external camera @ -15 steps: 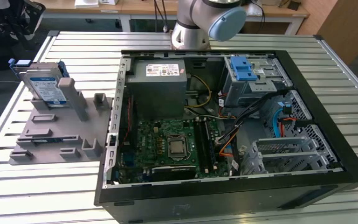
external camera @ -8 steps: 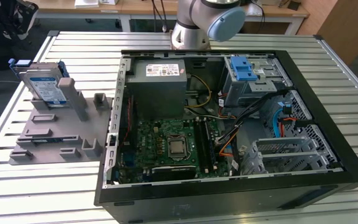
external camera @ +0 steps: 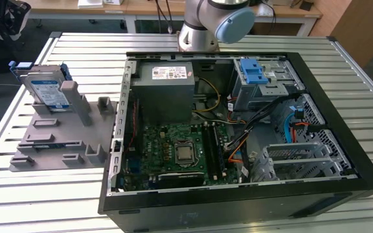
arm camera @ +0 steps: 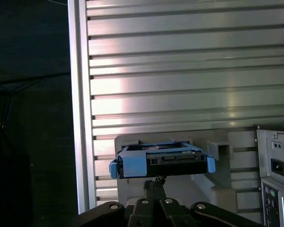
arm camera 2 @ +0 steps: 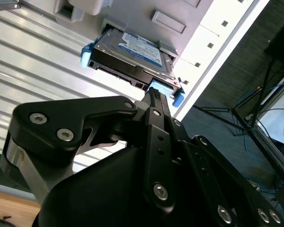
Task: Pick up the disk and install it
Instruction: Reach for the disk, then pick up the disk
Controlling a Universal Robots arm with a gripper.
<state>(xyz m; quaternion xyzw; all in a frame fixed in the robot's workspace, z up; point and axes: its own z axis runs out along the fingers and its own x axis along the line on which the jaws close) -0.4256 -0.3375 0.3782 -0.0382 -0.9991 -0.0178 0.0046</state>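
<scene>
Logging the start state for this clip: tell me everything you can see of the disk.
The disk is a flat silver hard drive with a white-and-blue label, framed by a blue plastic carrier. It stands on edge, leaning back, in the grey fixture, at the exterior view's left of the open computer case. Only the fixture touches it.

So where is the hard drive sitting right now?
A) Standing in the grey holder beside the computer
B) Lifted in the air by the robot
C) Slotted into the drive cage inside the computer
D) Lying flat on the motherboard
A: the hard drive stands on edge in the grey holder, outside the open computer case at the exterior view's left; in the second wrist view the gripper is close to its blue carrier.
</scene>
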